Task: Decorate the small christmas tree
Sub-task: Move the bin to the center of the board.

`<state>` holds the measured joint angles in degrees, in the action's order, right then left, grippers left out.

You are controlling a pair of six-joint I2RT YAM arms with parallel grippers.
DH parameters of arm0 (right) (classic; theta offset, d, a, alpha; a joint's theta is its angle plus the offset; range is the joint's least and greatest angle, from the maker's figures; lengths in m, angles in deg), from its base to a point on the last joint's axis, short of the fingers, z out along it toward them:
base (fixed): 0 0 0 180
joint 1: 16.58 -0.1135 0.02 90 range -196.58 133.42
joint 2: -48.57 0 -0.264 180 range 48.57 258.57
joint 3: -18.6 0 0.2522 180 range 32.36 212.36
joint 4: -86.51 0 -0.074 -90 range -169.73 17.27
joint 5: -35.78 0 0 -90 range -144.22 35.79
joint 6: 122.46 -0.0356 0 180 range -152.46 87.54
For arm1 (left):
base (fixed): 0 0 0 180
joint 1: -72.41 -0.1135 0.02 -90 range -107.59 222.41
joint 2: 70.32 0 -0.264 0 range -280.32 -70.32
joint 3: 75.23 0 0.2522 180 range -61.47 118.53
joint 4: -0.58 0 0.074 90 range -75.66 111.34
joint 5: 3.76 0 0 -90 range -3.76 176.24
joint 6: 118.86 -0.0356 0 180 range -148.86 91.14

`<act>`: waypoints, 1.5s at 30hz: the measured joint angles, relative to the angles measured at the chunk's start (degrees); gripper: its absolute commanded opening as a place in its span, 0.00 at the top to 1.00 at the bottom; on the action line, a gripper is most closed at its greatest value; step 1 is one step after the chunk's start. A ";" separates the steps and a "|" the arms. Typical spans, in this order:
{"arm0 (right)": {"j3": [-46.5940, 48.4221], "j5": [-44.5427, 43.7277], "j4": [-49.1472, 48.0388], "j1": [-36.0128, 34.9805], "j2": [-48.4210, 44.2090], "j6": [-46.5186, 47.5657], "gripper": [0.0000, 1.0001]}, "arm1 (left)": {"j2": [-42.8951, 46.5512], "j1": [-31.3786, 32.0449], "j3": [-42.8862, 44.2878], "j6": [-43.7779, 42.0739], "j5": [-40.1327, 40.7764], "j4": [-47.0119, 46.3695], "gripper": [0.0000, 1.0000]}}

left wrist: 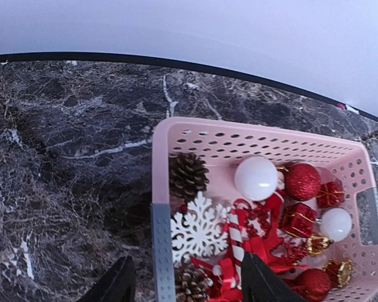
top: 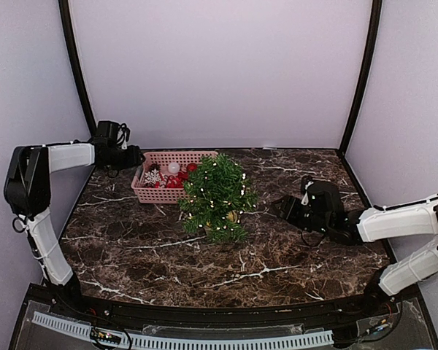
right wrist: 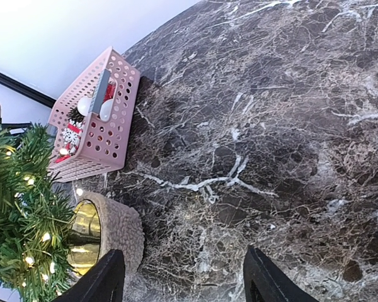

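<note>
Biggest thing first: a dark marbled counter [top: 204, 255] fills most of the top view. The left arm [top: 36, 182] is folded up tall at the left edge, its forearm stretched level toward the right. Its left pincer [left wrist: 186, 286] is held at the far left corner of a pink basket [left wrist: 239, 135], fingers spread, nothing clamped. The right arm [top: 401, 222] is laid low from the right edge, reaching left. The right pincer [right wrist: 184, 277] is kept wide open too, only bare marble seen between the fingers.

The small christmas tree [top: 215, 193] is stood upright in its pot around mid-frame. Its long axis is vertical with the tip up, and tiny lit lights are dotted through the branches. The basket is parked just upper left of it.

Inside the basket, a pine cone [left wrist: 188, 175], a white snowflake [left wrist: 198, 229], a white ball [left wrist: 256, 178] and a red glitter ball [left wrist: 302, 181] can be made out.
</note>
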<state>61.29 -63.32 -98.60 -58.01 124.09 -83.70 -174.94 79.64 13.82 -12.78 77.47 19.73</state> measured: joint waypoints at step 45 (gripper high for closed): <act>-1.86 -8.63 10.84 1.49 -12.92 0.66 0.32 | 1.77 -8.28 -7.41 2.71 6.60 0.52 1.00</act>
<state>59.43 -71.95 -87.76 -56.53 111.17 -83.04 -173.17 71.35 6.41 -10.07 84.07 20.25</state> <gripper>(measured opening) 0.684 0.109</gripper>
